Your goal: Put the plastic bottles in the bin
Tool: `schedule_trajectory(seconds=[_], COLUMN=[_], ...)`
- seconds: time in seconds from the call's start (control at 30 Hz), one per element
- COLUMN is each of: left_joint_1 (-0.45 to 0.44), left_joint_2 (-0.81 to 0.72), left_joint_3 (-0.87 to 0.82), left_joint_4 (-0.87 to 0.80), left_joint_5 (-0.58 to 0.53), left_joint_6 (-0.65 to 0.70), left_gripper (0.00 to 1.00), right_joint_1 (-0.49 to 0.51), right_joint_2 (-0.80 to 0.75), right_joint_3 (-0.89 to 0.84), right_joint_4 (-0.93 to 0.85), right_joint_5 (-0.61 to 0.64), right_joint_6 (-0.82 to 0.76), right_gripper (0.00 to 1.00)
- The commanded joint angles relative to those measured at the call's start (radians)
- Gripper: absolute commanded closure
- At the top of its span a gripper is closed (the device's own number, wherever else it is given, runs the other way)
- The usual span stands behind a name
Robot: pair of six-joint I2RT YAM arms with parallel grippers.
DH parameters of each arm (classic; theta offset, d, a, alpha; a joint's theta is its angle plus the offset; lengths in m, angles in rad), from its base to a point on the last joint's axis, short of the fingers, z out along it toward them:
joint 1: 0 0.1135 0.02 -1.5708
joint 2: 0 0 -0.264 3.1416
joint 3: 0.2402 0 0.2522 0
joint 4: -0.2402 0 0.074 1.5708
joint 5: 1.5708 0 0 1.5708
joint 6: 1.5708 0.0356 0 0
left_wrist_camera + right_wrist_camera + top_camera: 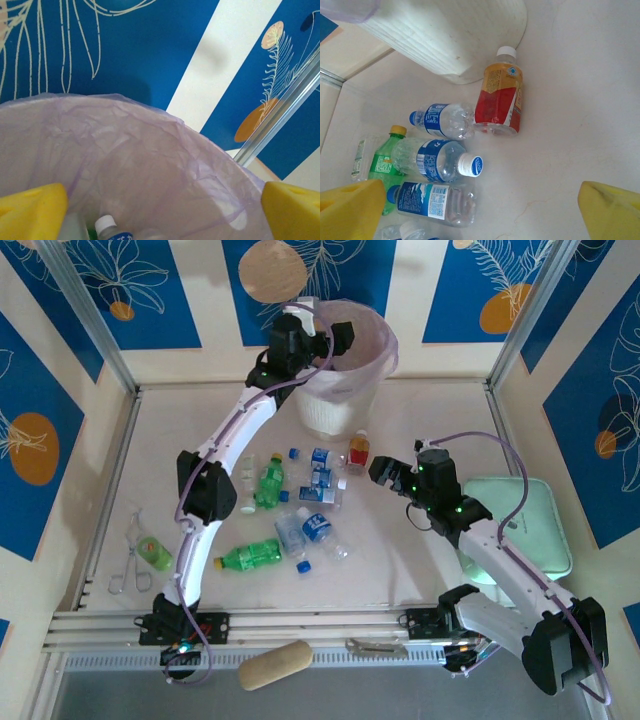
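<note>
A pale counter (430, 420) sits boxed in by blue-and-cream walls (140, 290) printed with leaves. The left hand (330, 338) hangs over the bin (335, 415) at the back, its fingers spread wide with nothing between them. A white-capped bottle (106, 227) lies in the bag below it, perhaps with others beside it. The right hand (485, 210), also wide and empty, hovers above the loose bottles (310, 490) mid-counter, near the red-labelled bottle (500, 97) lying just beside the bin's base.
</note>
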Motion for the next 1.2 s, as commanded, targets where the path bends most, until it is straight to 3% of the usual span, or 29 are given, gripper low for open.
schedule_trajectory(seconds=[0.0,0.17,0.4,0.67,0.93,1.17], left_joint_1=[-0.007,-0.007,-0.004,0.002,0.002,0.002], left_joint_2=[-0.082,-0.277,-0.687,-1.035,-1.216,-1.281], left_joint_3=[0.006,-0.215,-0.853,-1.394,-1.754,-1.932], left_joint_4=[0.005,0.072,0.344,0.318,0.246,0.335], left_joint_5=[0.026,0.057,0.032,-0.033,-0.002,-0.087], left_joint_6=[-0.006,0.002,0.037,0.025,-0.116,-0.236], left_gripper=[0.0,0.0,0.0,0.0,0.0,0.0], right_joint_1=[-0.006,-0.006,-0.007,-0.021,-0.025,-0.015], right_joint_2=[-0.016,0.013,0.115,0.342,0.557,0.753], right_joint_3=[-0.018,-0.016,0.034,0.191,0.364,0.532], right_joint_4=[-0.005,0.007,0.006,-0.018,-0.014,-0.073], right_joint_5=[-0.024,-0.039,-0.058,-0.091,-0.096,-0.081], right_joint_6=[0.027,0.048,0.058,0.034,0.008,-0.03], right_gripper=[0.01,0.01,0.01,0.01,0.07,0.09])
